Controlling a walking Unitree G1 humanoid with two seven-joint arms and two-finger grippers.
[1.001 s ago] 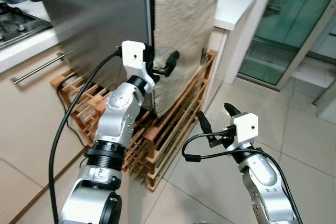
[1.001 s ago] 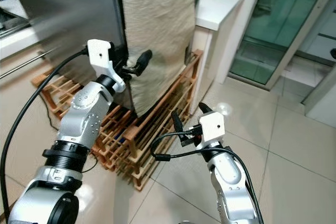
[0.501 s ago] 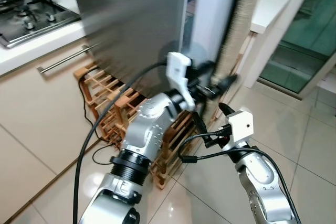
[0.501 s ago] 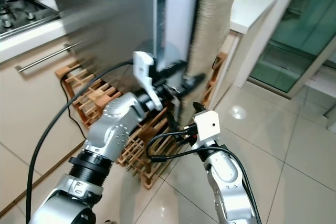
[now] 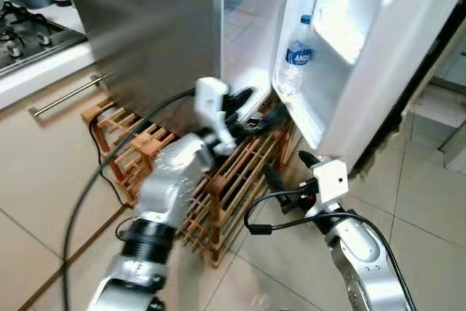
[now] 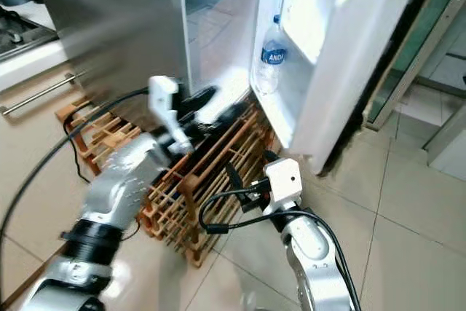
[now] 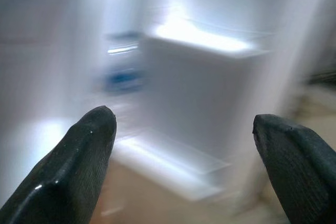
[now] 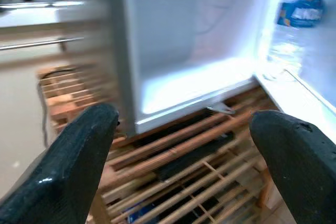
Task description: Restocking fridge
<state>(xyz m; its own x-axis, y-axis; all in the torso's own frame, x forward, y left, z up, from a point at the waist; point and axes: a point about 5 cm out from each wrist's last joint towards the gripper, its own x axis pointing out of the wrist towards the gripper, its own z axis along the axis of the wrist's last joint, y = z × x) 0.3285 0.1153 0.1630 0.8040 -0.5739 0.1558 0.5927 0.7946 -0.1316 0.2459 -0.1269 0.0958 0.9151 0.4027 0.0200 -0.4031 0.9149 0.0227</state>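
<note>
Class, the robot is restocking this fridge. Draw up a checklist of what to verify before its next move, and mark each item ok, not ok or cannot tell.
1. Fridge door swung open: ok.
2. Left hand open and holding nothing, near the fridge's lower edge: ok.
3. Right hand open and holding nothing, low above the wooden rack: ok.
4. Item to restock in either hand: not ok.
5. Water bottle upright in the door shelf: ok.
6. Free room on the inner shelves: cannot tell, blurred.
</note>
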